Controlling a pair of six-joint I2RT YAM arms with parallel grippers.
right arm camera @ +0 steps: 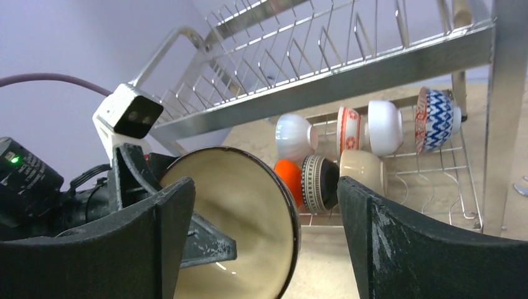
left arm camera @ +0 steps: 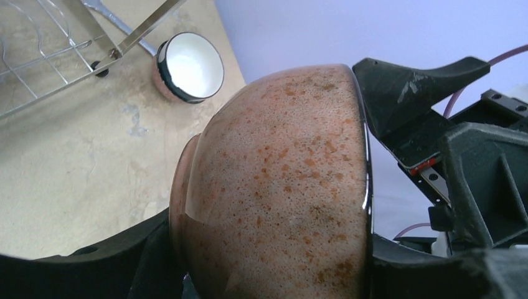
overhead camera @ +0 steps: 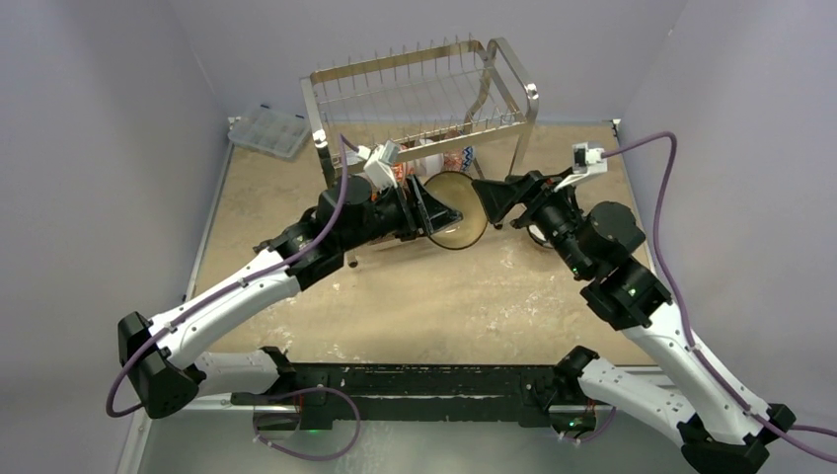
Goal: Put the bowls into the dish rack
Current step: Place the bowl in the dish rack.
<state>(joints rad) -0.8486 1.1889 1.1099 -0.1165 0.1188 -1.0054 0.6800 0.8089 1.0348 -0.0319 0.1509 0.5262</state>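
Far left on the bench: clear compartment box, no part of the job. Centre: left hand, pinching the wall of the brown speckled bowl, one finger inside and one behind. The bowl is held tilted above the bench, cream inside facing mostly up, likely to be slotted upright between prongs. Far centre: dish rack, no bowl seen on the top tier, lower tier carrying several bowls stood on edge. Just right of the brown bowl: right hand, fingers spread with the rim between them, contact unclear, apparently letting it go to the left hand. Right, beside a rack leg: white-lined bowl, on the bench, not yet loaded.
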